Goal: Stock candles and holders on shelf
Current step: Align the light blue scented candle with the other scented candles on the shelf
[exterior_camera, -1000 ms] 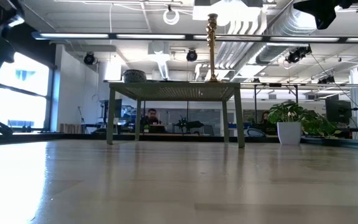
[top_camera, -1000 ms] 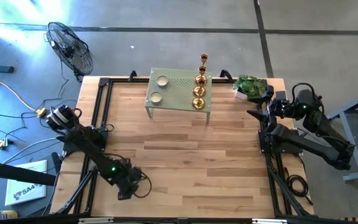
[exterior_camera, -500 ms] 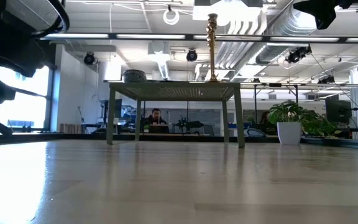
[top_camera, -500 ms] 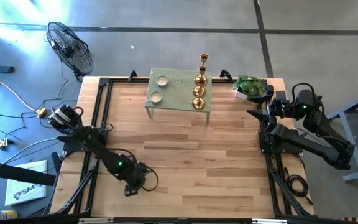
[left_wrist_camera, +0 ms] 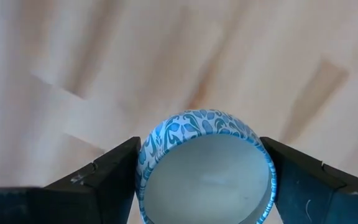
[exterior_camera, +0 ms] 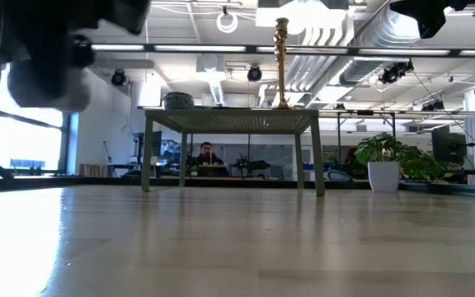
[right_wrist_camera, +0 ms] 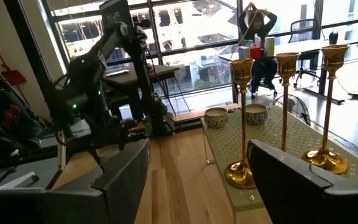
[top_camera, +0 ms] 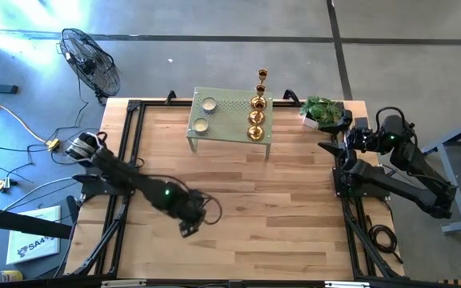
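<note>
Left gripper (left_wrist_camera: 205,180) pinches a round candle (left_wrist_camera: 205,171) w/ blue-patterned rim, open face toward wrist cam; arm stretched low over table's (top_camera: 294,200) near-left area. Right gripper (right_wrist_camera: 197,171) spread, empty, arm folded at table's right edge. Shelf (top_camera: 230,118) at far-centre: 2 candles (top_camera: 205,114) on left part, holders (top_camera: 256,117) upright, stems vertical, along its right part.

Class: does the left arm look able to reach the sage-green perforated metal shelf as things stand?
Probably yes: only bare wooden tabletop separates the left gripper, holding a blue-patterned round candle, from the sage-green shelf.
</note>
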